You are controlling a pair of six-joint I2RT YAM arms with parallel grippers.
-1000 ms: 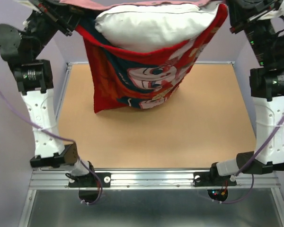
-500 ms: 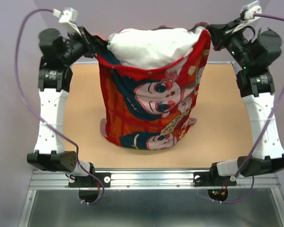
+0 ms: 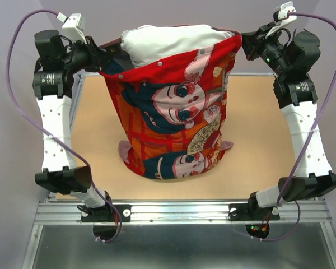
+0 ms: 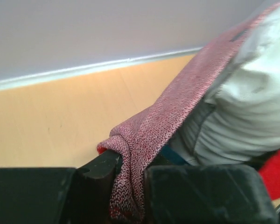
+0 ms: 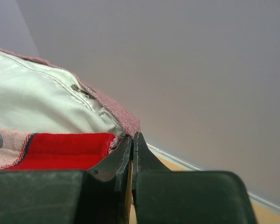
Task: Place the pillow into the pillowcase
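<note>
The pillowcase (image 3: 179, 112) hangs upright by its open end, bright red face with cartoon children toward me, its lower end resting crumpled on the table. The white pillow (image 3: 168, 42) sits inside and bulges out of the opening. My left gripper (image 3: 107, 56) is shut on the left corner of the opening; in the left wrist view the pinkish-red cloth (image 4: 144, 140) is pinched in the gripper (image 4: 130, 177), with the pillow (image 4: 247, 107) beside it. My right gripper (image 3: 243, 43) is shut on the right corner. In the right wrist view the gripper (image 5: 132, 140) pinches the cloth edge (image 5: 123, 119).
The tan table (image 3: 257, 140) has a raised rim at the back and sides. A purple wall stands close behind. Purple cables loop from both wrists. A metal rail (image 3: 179, 212) runs along the near edge by the arm bases.
Both arms came down from high up, setting the pillowcase's lower end on the table. They then shifted a little to the left. The pillow sits lower in the case.
</note>
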